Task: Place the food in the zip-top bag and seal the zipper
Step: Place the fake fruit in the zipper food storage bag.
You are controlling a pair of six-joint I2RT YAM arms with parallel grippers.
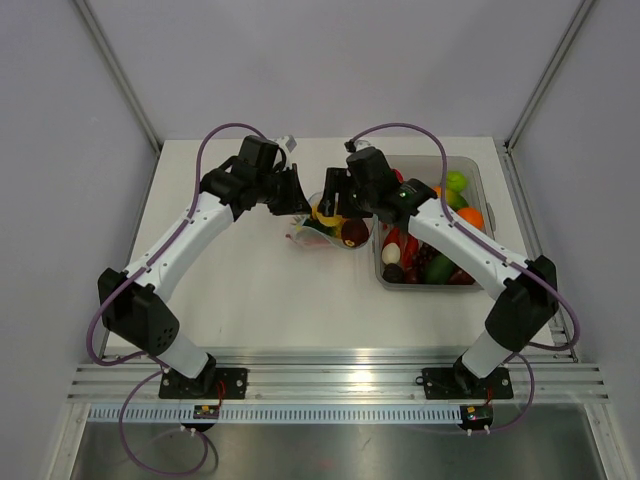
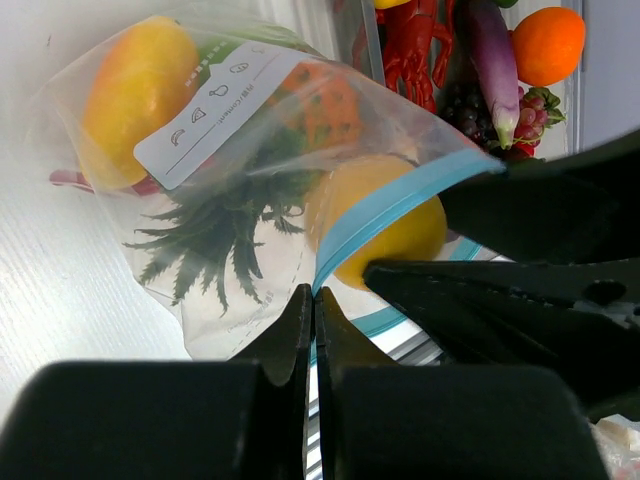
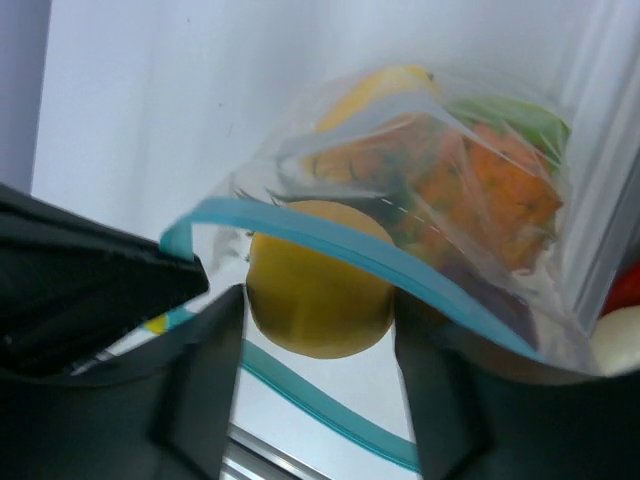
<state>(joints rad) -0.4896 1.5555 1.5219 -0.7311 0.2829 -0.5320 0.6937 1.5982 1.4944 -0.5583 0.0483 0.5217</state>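
Note:
The zip-top bag (image 1: 318, 232) hangs between my two grippers, and its mouth is open. It holds a yellow fruit (image 2: 135, 85), a pineapple (image 2: 215, 225) and an orange piece (image 3: 500, 185). My left gripper (image 2: 314, 300) (image 1: 300, 205) is shut on the blue zipper strip (image 2: 390, 205) at the mouth's edge. My right gripper (image 3: 320, 300) (image 1: 338, 215) reaches into the mouth. Its fingers (image 3: 215, 370) sit tight on both sides of a round yellow fruit (image 3: 320, 290), which lies between the two zipper strips (image 3: 330, 240).
The rigid clear tub (image 1: 425, 287) stands just right of the bag. In it are a green fruit (image 1: 457, 182), an orange (image 2: 548, 45), a red lobster (image 2: 415, 50) and a purple eggplant (image 2: 495, 60). My right arm lies over the tub.

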